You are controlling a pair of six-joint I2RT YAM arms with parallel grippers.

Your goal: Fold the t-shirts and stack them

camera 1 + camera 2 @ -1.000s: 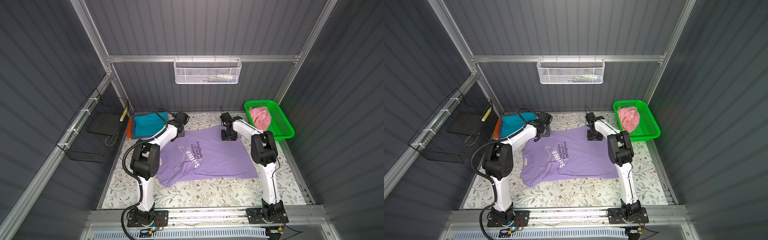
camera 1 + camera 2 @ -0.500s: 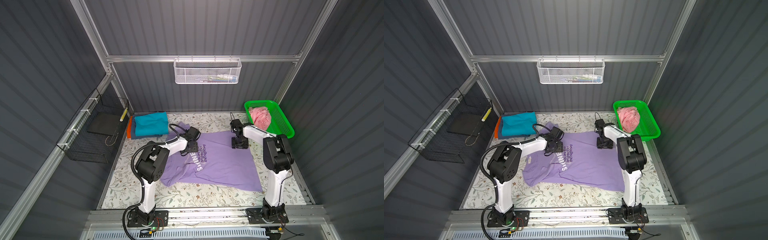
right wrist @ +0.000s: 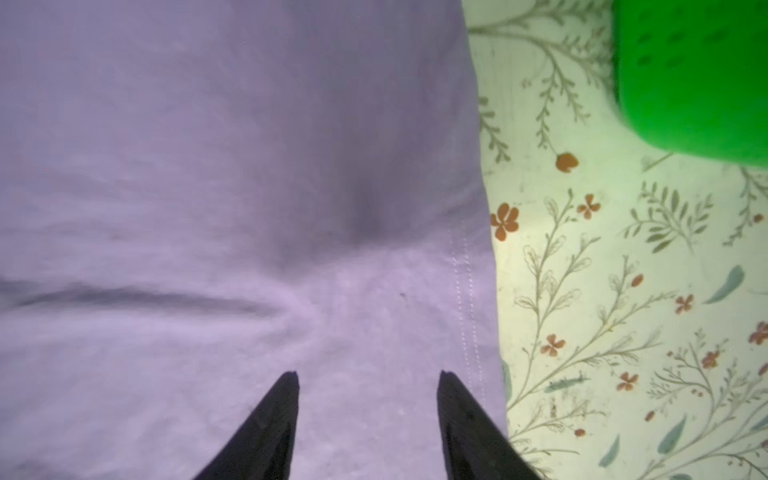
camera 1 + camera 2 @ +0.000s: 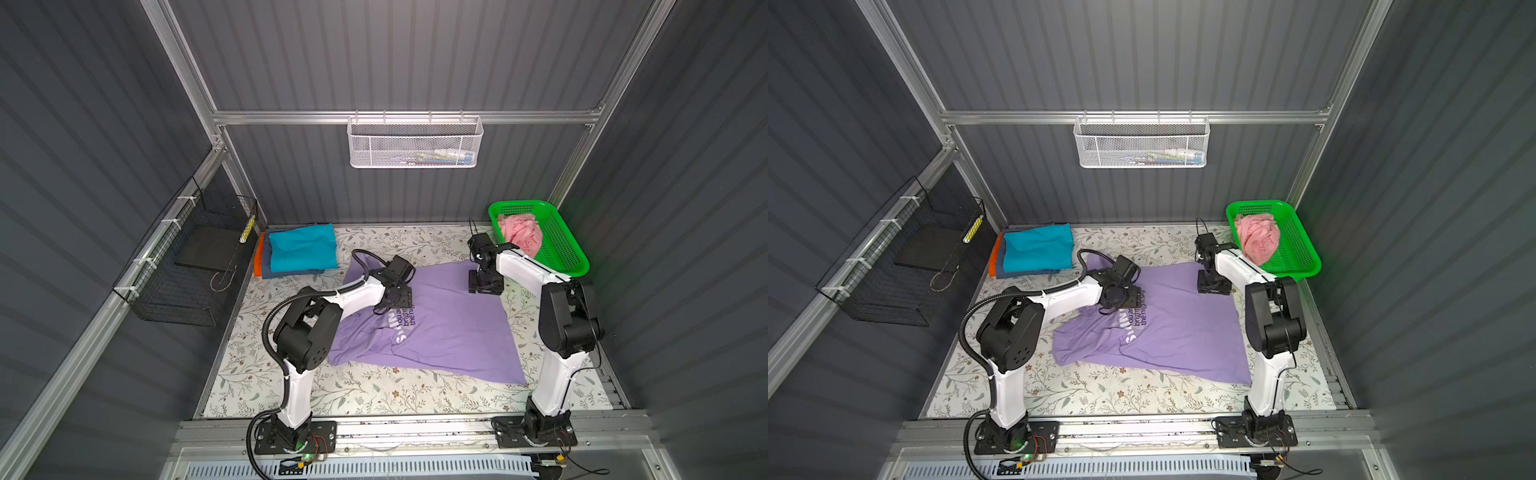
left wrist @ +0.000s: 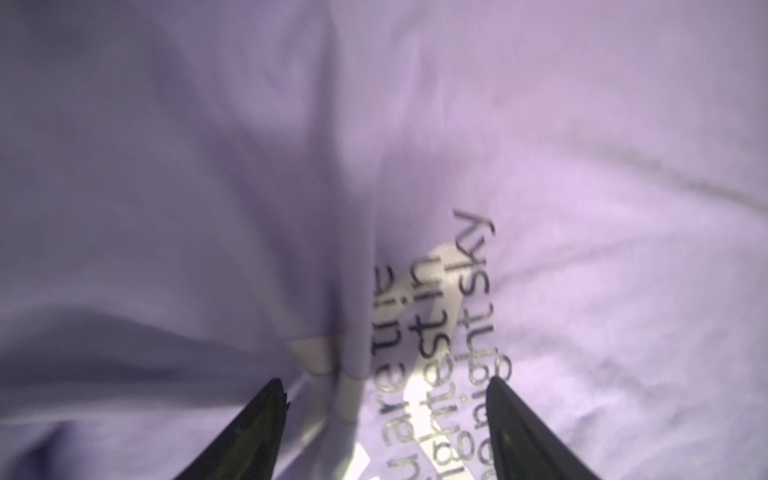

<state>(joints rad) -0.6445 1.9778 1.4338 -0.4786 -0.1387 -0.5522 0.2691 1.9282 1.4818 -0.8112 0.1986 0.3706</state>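
Lavender t-shirt (image 4: 453, 336) beneath left gripper (image 5: 386, 386)

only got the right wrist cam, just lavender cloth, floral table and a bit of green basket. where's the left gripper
observer: The left gripper is over the print on the lavender shirt, jaws open.
operator: what's left to fold
observer: A crumpled pink shirt lies in the basket.
operator: any folded already
observer: A folded stack, teal on top, sits in the far left corner of the table.
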